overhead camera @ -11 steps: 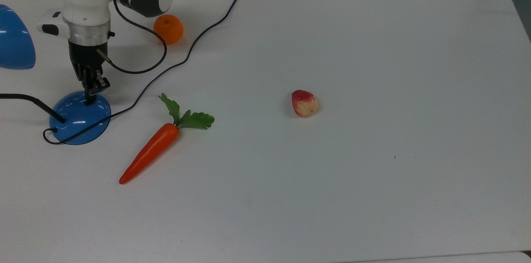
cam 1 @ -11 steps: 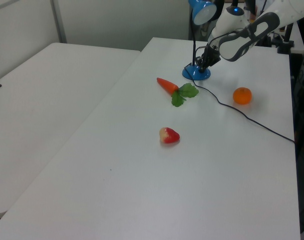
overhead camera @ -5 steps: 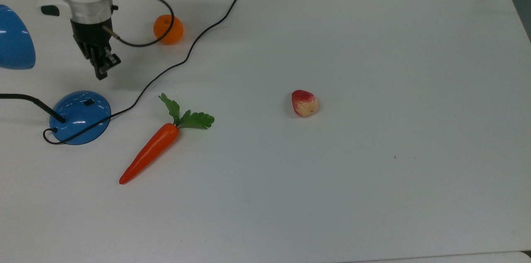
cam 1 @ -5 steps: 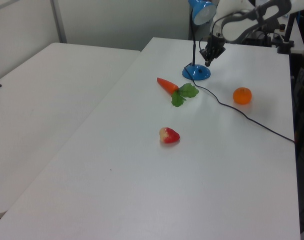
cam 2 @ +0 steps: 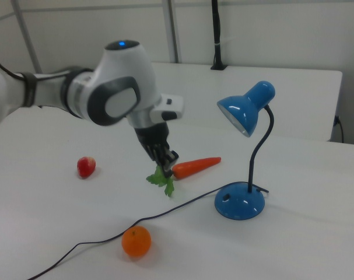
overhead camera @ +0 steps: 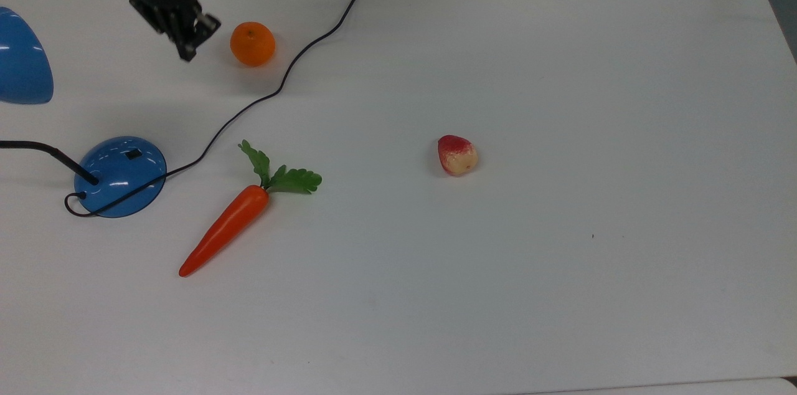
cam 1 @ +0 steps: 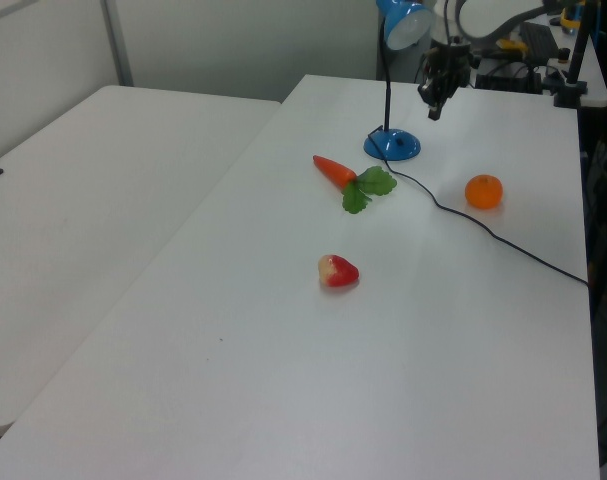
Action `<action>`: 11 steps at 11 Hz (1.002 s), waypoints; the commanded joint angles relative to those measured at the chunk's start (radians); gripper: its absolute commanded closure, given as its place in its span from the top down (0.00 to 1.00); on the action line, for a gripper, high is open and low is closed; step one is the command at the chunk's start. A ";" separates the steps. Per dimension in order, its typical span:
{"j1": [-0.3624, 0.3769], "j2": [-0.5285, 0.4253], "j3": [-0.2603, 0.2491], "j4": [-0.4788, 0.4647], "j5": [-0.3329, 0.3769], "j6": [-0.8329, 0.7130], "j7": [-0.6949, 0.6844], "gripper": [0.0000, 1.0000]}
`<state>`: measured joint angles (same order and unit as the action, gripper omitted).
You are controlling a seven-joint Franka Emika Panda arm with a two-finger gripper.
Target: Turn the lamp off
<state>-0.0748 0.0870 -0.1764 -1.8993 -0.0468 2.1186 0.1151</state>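
I'm looking at the lamp (overhead camera: 119,177) standing on the white worktop (overhead camera: 560,102), carrot (overhead camera: 227,228) just beside its base, orange (overhead camera: 252,43) farther off past the cord (overhead camera: 249,105). I'd call that glossy dome base weighted and slick, the thin neck springy, so nothing to grab; the small black switch (overhead camera: 132,154) on top of the base is the only place to touch, with a light downward press. My gripper (overhead camera: 187,40) hangs above the worktop near the orange, well away from the lamp, jaws pinched together and empty. A second ago that tip sat right on the switch; since then it has lifted and drawn off toward the orange. The shade (cam 2: 242,115) looks unlit to me.
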 commanded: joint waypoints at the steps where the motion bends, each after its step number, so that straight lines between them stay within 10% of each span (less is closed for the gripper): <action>1: 0.006 -0.143 -0.005 -0.040 0.019 -0.182 -0.183 0.34; 3: 0.015 -0.171 -0.006 -0.029 0.019 -0.261 -0.219 0.95; 11: 0.047 -0.194 -0.052 0.016 0.016 -0.374 -0.239 1.00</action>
<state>-0.0473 -0.0895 -0.1996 -1.8880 -0.0447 1.7796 -0.0946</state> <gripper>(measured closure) 0.000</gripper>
